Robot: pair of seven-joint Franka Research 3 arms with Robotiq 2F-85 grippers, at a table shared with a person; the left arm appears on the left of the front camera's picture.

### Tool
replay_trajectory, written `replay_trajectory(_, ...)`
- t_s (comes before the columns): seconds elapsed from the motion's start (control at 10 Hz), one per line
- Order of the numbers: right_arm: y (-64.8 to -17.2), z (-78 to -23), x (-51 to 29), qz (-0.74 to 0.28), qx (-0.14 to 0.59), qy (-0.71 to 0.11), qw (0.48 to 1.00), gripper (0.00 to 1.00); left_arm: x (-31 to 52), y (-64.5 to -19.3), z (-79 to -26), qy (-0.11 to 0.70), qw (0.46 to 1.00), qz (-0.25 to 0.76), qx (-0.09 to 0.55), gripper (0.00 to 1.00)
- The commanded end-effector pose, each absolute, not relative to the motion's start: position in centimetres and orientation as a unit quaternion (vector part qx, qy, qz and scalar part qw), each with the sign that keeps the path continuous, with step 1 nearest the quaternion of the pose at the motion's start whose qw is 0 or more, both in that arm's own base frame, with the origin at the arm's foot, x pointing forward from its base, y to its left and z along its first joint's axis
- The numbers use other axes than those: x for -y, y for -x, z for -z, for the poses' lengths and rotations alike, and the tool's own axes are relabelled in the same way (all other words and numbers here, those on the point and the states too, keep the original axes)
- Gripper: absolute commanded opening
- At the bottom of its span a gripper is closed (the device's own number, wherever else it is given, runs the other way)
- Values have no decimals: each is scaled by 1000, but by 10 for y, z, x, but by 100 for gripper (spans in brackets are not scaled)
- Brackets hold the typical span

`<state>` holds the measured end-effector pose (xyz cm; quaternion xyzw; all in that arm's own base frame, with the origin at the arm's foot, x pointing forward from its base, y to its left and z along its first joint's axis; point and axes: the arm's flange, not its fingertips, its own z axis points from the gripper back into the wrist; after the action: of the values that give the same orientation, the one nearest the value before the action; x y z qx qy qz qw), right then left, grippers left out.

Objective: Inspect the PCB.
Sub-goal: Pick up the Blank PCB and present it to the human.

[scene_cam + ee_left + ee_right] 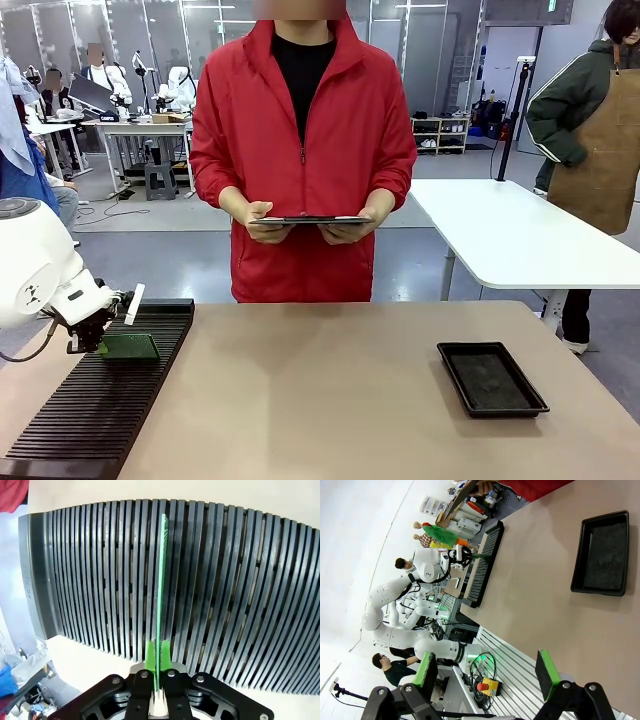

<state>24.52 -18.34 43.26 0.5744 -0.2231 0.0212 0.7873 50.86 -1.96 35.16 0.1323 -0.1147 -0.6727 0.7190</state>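
Two green pads [150, 654] of the left gripper [157, 652] clamp the PCB's [162, 580] near edge. The board stands on edge over the slotted rack [240, 605]. Right gripper [486, 656] gapes wide, empty.

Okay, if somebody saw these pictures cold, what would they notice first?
The person in the red jacket across the table, holding a thin dark board flat. Then the left claw shut on the green PCB, edge-on at the slotted black rack on the table's left.
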Motion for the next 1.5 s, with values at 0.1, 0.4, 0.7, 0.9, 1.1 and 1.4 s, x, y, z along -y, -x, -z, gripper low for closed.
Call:
replay_trajectory(0.1, -245, -433, 184, -23, 227, -577, 784, 100, 12, -511, -360, -113, 725, 669, 115, 0)
replay_trajectory(0.4, -245, -433, 184, -23, 227, -577, 784, 100, -5, -496, -427, -79, 729, 654, 185, 0)
replay_trajectory(0.7, -245, -433, 184, -23, 227, -577, 784, 100, -22, -492, -449, -14, 738, 641, 210, 0)
replay_trajectory(0.9, -245, -433, 184, -23, 227, -577, 784, 100, -33, -491, -448, 115, 752, 598, 254, 0)
replay_trajectory(1.1, -245, -433, 184, -23, 227, -577, 784, 100, -36, -488, -433, 243, 767, 525, 276, 0)
replay_trajectory(1.4, -245, -433, 184, -23, 227, -577, 784, 100, -33, -476, -423, 217, 788, 511, 267, 0)
